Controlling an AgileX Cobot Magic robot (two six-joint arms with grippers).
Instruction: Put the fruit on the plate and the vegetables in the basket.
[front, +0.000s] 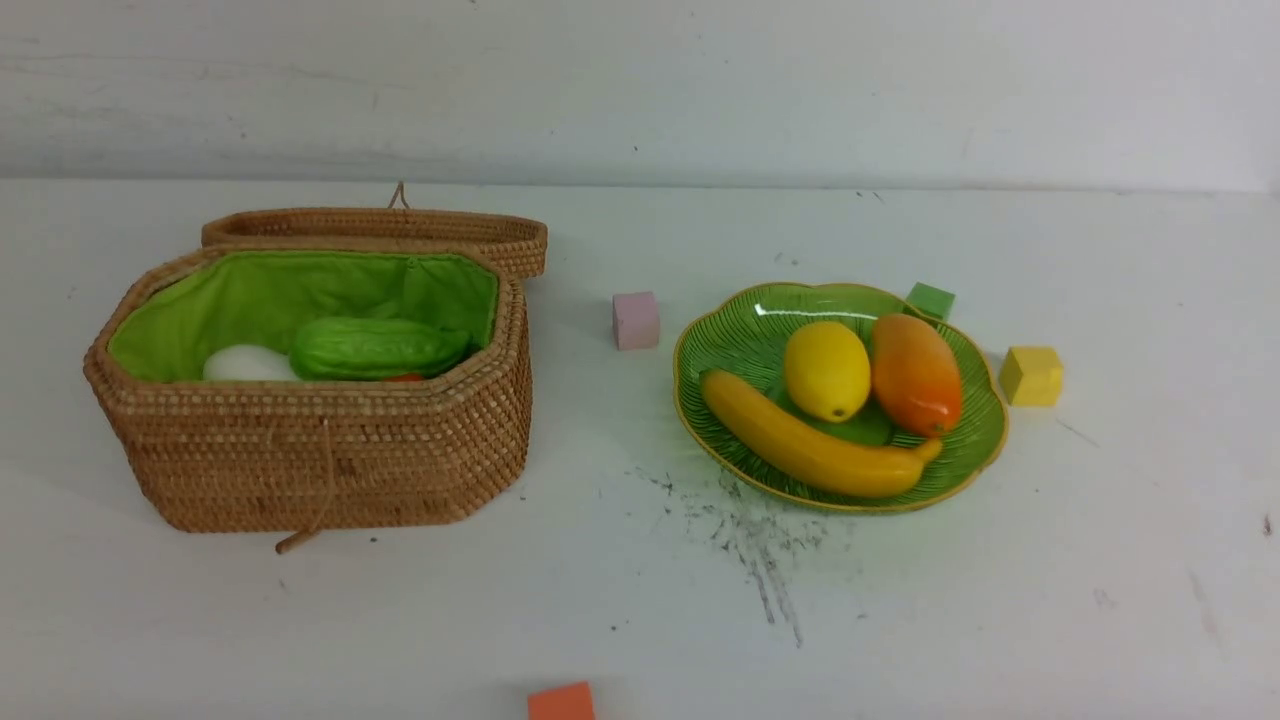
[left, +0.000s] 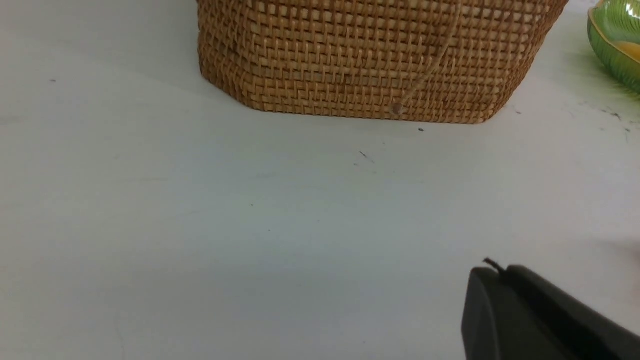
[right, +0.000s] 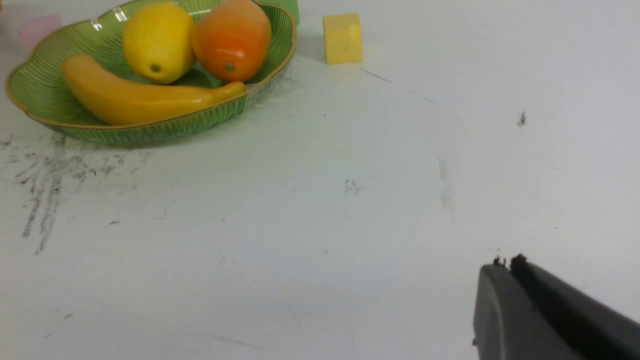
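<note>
The green plate (front: 730, 340) sits right of centre and holds a lemon (front: 826, 370), a banana (front: 810, 450) and an orange-red mango (front: 915, 372). At the left the wicker basket (front: 320, 460) stands with its lid (front: 380, 228) open; a green cucumber (front: 378, 347), a white radish (front: 245, 363) and a sliver of something red-orange (front: 404, 377) lie inside. Neither arm shows in the front view. My left gripper (left: 501, 271) is shut and empty over bare table in front of the basket (left: 370, 55). My right gripper (right: 506, 265) is shut and empty, well short of the plate (right: 150, 131).
Small cubes lie loose on the white table: pink (front: 636, 320) between basket and plate, green (front: 930, 300) behind the plate, yellow (front: 1032, 375) to its right, orange (front: 561, 702) at the near edge. Dark scuff marks (front: 750, 540) stain the table in front of the plate.
</note>
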